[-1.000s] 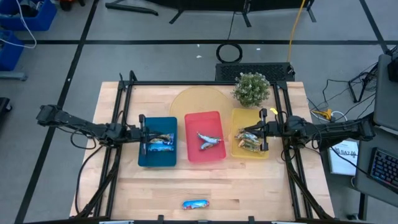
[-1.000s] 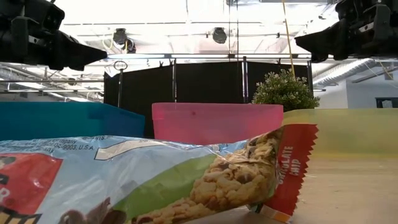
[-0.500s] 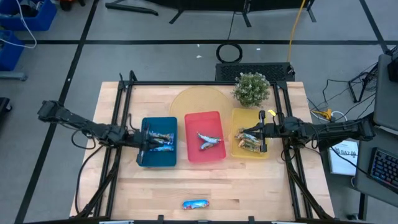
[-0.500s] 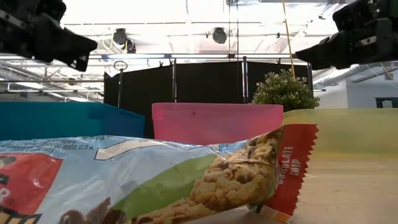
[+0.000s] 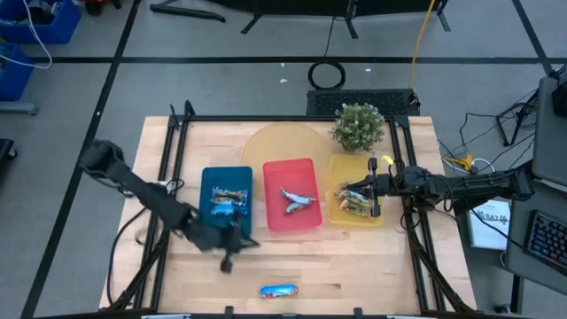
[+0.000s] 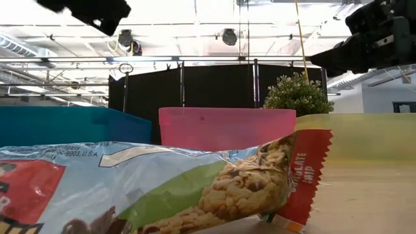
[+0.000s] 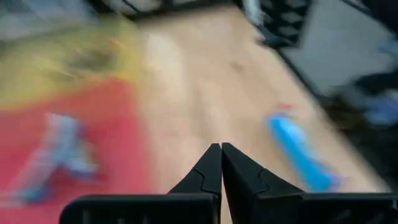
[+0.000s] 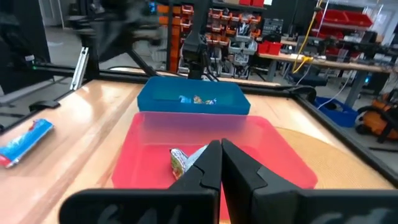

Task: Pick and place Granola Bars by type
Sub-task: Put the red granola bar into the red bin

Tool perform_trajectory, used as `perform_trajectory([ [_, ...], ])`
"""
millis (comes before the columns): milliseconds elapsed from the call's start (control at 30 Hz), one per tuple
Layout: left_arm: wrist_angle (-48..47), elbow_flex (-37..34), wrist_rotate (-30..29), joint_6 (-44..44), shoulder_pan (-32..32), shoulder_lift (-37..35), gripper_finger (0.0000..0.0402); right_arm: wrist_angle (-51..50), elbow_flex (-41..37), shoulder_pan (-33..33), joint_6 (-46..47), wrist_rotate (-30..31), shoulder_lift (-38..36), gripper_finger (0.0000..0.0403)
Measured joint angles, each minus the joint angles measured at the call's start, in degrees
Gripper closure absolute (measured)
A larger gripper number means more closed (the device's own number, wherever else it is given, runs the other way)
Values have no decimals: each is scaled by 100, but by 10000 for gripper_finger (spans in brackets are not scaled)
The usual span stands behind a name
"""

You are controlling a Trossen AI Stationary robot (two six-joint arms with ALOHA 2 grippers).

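One blue-wrapped granola bar [image 5: 277, 291] lies flat on the table near its near edge; it fills the foreground of the low view [image 6: 162, 188] and also shows in the left wrist view [image 7: 298, 152]. More bars lie in the blue tray [image 5: 226, 226], two bars [image 5: 299, 200] in the red tray [image 5: 283, 173], and several [image 5: 353, 200] in the yellow tray [image 5: 350, 167]. My left gripper [image 5: 237, 251] hangs shut and empty in front of the blue tray, up and left of the loose bar. My right gripper [image 5: 372, 190] waits shut over the yellow tray.
A potted plant [image 5: 359, 126] stands at the far edge behind the yellow tray, next to a round yellowish mat [image 5: 275, 142]. Black frame rails [image 5: 168, 177] run along both sides of the table. Bare wood lies between the trays and the near edge.
My left gripper has swung from above the blue tray toward the table's near edge and a little right, tipping downward, its fingers staying shut. The bars and trays have not moved.
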Motion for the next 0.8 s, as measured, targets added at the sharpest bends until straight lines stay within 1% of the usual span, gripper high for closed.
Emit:
perform_trajectory([
  [67,-713,721,486,-599,-149,572,379,-32,0,0,173,-4,0,403],
  [133,-1370,1422,707,-1040,-304,1156,366,-72,0,0,284,-8,0,403],
  [200,-1799,2075,906,-1309,-441,1696,343,-119,0,2,337,-9,7,403],
  [333,-2180,3292,1476,-1602,-614,2585,270,-167,-11,4,474,-16,51,403],
  [400,-2422,3799,1554,-1733,-669,2945,227,-162,-68,4,593,-19,61,403],
  [467,-2790,4254,1510,-1794,-684,3234,185,-169,-148,4,727,-18,65,403],
  [567,-3526,4733,1116,-1848,-655,3515,125,-156,-280,4,787,-17,63,403],
  [633,-3827,4827,941,-2045,-593,3643,89,-73,-357,2,789,-14,66,403],
  [733,-3857,4808,1194,-2339,-437,3785,45,156,-411,2,770,-9,60,403],
  [800,-3831,4808,1342,-2420,-342,3889,24,155,-414,2,747,-8,57,403],
])
